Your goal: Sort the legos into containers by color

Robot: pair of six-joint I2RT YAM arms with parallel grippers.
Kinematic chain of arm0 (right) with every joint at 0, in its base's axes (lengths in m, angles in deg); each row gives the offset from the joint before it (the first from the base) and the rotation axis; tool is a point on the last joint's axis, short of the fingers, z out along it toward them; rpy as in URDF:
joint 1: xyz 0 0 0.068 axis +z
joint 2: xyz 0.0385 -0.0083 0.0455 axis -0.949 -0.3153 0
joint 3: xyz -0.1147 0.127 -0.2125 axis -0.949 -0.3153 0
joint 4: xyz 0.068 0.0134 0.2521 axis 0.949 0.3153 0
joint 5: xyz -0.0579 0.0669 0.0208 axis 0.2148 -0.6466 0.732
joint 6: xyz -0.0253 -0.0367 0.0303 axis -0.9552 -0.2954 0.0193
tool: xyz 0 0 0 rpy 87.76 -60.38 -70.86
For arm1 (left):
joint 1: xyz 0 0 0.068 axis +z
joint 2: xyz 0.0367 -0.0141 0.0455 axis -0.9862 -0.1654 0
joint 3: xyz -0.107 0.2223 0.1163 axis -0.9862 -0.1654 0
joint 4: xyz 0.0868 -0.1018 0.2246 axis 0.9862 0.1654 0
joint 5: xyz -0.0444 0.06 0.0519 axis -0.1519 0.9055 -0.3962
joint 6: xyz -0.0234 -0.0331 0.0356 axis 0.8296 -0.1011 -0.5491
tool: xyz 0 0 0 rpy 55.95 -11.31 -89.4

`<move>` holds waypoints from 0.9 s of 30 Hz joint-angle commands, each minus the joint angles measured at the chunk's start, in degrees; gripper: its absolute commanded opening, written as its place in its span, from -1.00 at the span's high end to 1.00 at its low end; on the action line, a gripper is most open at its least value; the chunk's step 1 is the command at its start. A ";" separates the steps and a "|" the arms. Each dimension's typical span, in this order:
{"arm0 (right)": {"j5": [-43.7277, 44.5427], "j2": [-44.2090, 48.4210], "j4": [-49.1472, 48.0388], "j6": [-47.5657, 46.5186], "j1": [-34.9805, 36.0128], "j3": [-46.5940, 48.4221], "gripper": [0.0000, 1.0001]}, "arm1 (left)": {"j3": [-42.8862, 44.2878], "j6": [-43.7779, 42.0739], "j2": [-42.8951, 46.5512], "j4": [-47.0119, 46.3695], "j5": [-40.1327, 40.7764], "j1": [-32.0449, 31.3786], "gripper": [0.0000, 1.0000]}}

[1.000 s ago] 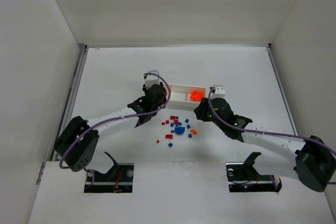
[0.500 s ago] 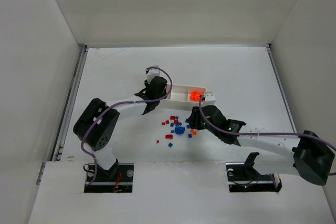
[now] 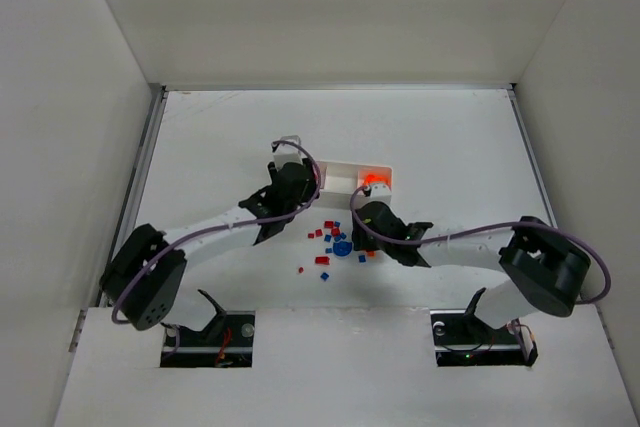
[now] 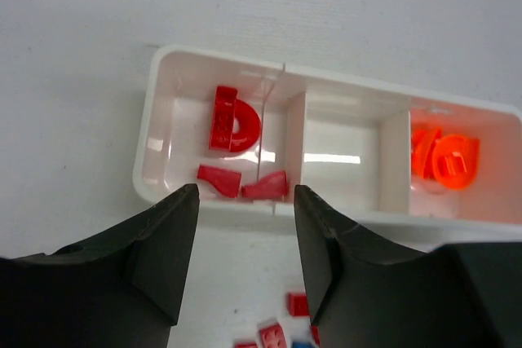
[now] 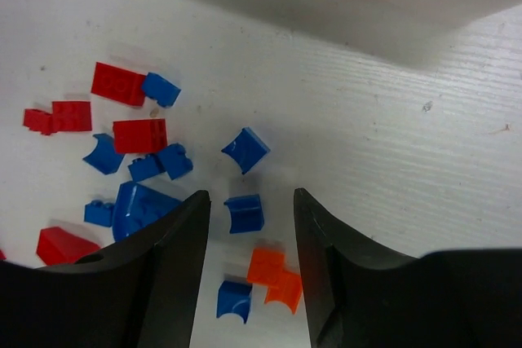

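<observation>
Nearest me, the right gripper (image 5: 249,201) hung with its jaws apart over the loose legos (image 5: 139,134), a small blue brick (image 5: 244,213) between its fingers. A pick seemed in hand; it needed only closing. Beyond, the left gripper (image 4: 245,197), parted and empty, hovered at the tray (image 4: 342,177), which held red pieces (image 4: 232,120) and orange pieces (image 4: 444,156) in its end compartments.

Scattered legos (image 5: 140,135) beside white tray (image 4: 342,148)

Right gripper (image 3: 361,215) moved from right end of tray (image 3: 340,179) to its near side, jaws apart above loose legos (image 3: 335,239).
</observation>
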 commanded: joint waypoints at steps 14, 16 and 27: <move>5.39 -7.57 -1.51 -0.07 0.56 4.84 0.34 | -12.68 16.01 20.01 31.51 1.84 -16.33 -0.06; 5.39 -8.01 -1.51 0.02 0.56 5.01 0.46 | -12.94 18.47 20.54 33.80 1.75 -18.09 -0.09; 4.25 3.31 -0.90 -1.03 0.29 4.05 0.55 | -14.17 24.02 19.14 33.38 0.52 -25.30 -0.06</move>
